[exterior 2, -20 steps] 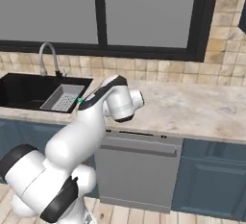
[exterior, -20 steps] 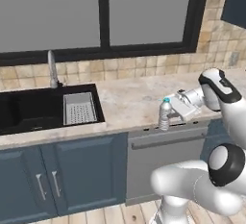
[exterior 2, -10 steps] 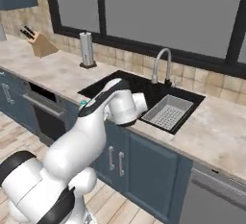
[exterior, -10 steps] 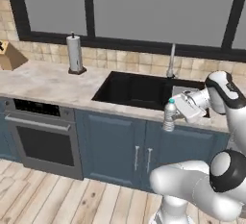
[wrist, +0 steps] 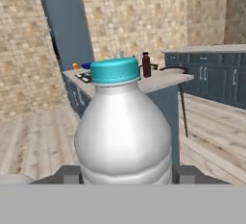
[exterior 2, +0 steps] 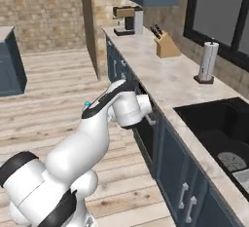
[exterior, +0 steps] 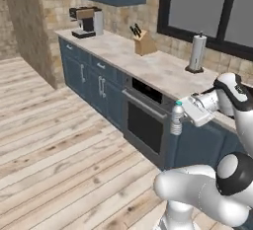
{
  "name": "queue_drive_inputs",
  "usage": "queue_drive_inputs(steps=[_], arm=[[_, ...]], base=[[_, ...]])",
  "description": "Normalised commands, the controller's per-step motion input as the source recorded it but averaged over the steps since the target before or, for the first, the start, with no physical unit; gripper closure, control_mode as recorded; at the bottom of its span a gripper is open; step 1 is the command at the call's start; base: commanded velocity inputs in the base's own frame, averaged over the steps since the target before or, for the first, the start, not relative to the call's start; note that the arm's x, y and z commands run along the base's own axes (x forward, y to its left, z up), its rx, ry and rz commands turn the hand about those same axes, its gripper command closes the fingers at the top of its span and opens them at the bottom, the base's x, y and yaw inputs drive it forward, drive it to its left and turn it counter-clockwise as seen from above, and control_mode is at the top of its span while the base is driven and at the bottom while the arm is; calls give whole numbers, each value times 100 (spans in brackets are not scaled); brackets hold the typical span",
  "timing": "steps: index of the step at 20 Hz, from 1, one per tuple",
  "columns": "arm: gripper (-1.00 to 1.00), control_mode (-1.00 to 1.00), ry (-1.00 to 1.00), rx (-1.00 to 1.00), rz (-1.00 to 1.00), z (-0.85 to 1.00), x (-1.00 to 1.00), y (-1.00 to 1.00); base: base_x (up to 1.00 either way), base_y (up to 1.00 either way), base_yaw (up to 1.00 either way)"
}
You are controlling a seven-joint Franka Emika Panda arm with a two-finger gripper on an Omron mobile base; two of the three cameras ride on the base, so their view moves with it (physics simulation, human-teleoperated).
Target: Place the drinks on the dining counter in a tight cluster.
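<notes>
With the base turning, the sink has given way to the oven [exterior: 143, 125] run. The gripper [exterior: 184, 119] is clamping the water bottle [exterior: 177, 119] upright, carrying it toward the dining counter [wrist: 166, 79], where the dark-red bottle [wrist: 146, 65] is waiting.

a home kitchen: built-in oven [exterior: 143, 125], sink [exterior 2: 221, 133], coffee machine [exterior: 85, 21], knife block [exterior: 144, 44], blue cabinets [exterior: 94, 78].

No text, label, brand, number or sign is showing legibly anywhere: the water bottle [wrist: 123, 131] is presenting a plain clear body and blank blue cap, and the coffee machine [exterior: 85, 21] and cabinets are showing no markings.
</notes>
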Motion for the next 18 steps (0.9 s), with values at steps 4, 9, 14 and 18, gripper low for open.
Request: queue_drive_inputs(steps=[4,9,14,18], arm=[[100,100,0,0,0,0,0,0],[100,100,0,0,0,0,0,0],[100,100,0,0,0,0,0,0],[100,100,0,0,0,0,0,0]], base=[[0,12,100],[37,3,91],[100,-11,19],[100,-49,23]])
